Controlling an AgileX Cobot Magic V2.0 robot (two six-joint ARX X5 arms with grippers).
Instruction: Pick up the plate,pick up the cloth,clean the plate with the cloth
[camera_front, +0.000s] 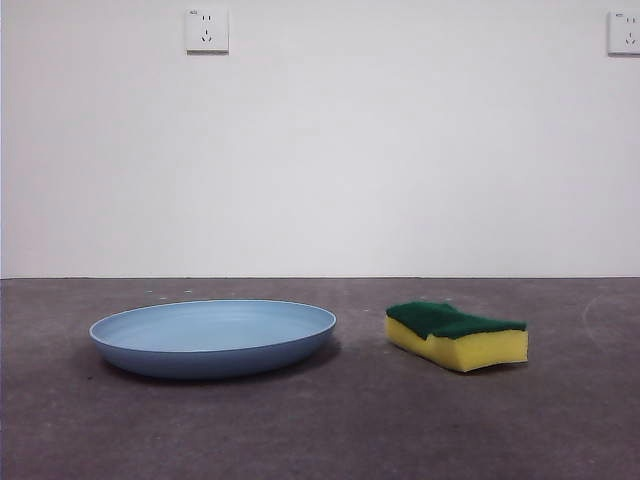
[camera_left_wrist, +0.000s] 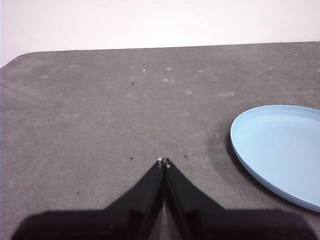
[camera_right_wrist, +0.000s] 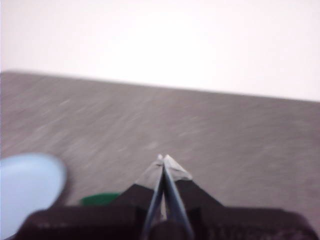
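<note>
Grey table (camera_front: 320, 420): plate (camera_front: 213, 337) beside sponge (camera_front: 457, 335), apart. Left tool (camera_left_wrist: 163, 162), right tool (camera_right_wrist: 163, 159) closed, empty.

Blurry wrist shot, right hand (camera_right_wrist: 163, 159) closed up over the grey surface (camera_right_wrist: 215, 135)

The whole picture is smeared, so don't expect fine detail. The two black jaws meet at their tips with nothing between them. A slice of the light blue plate (camera_right_wrist: 27, 187) shows at one edge, lying on the surface, and a small bit of the sponge's (camera_right_wrist: 100, 199) dark green face peeks out just beside the hand's black body. A pale wall (camera_right_wrist: 165, 40) runs behind the surface's far edge.
</note>
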